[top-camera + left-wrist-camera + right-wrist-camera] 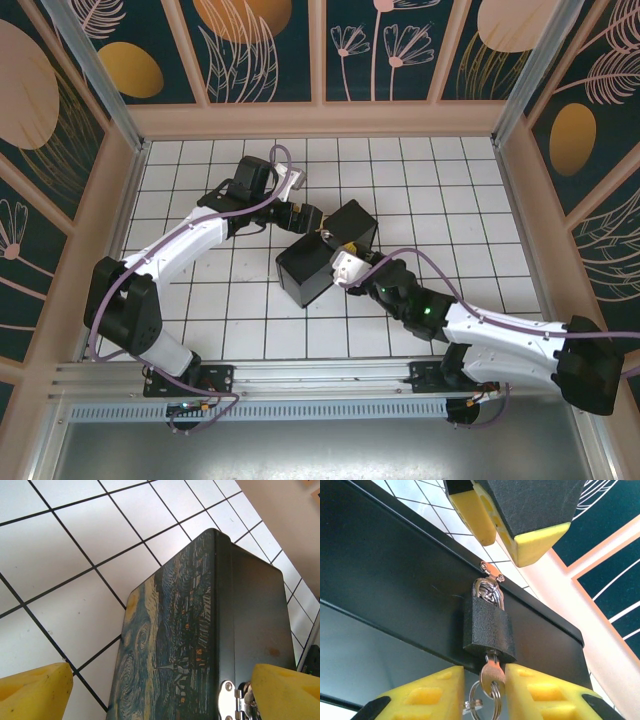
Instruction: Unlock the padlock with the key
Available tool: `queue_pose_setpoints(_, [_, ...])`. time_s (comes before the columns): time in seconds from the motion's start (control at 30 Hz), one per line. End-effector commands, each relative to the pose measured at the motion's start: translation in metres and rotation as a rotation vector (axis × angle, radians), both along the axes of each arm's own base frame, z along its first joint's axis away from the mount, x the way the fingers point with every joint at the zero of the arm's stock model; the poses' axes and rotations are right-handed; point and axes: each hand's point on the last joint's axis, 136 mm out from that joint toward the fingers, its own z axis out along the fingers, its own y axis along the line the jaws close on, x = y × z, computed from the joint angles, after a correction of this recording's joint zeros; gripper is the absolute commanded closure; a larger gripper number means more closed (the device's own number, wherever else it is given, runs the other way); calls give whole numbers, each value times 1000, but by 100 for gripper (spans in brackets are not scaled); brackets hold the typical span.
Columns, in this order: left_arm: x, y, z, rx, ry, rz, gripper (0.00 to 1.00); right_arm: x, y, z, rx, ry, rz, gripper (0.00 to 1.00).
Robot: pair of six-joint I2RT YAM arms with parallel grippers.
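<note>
The padlock [487, 630], a dark body with a silvery shackle, hangs from the hasp on the black box [395, 575]. The key [492, 672] is pushed into its underside, and a key ring [486, 702] dangles below. My right gripper [485, 674] is open around the key head. The right finger [545, 690] touches the key, while the left finger [425, 695] stands apart from it. My left gripper [160, 685] is open wide. It straddles the box's painted lid [165, 630], with the silver hasp [231, 700] next to its right finger [287, 690].
In the top view the black box [325, 255] lies on the white tiled floor [430, 190], between the left gripper [308, 220] and the right gripper [347, 263]. Wooden walls enclose the floor on three sides.
</note>
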Motion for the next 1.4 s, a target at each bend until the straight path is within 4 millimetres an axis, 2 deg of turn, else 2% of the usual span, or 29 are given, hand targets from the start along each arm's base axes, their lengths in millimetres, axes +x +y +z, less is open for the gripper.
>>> queue_pose_setpoints(0.0, [1,-1,7,-14,-23,-14,8,1,-7,11,3,-3,-24,71])
queue_pose_setpoints(0.1, [2,-2,7,-18,-21,-16,8,1,-11,10,-8,-10,-33,72])
queue_pose_setpoints(0.5, [1,-3,9,-28,-18,-22,9,7,-5,6,-13,-23,-19,75])
queue_pose_setpoints(0.83, [0,-4,7,-32,-14,-28,9,8,-3,15,16,-35,-11,76])
queue_pose_setpoints(0.97, [0,-4,6,-33,-12,-31,9,9,-1,9,-4,-20,-2,79])
queue_pose_setpoints(1.13, [-2,-3,4,-32,-8,-30,10,8,2,11,10,-15,10,85])
queue_pose_setpoints(1.37, [-9,-4,-2,-32,6,-52,10,7,4,14,36,25,9,87])
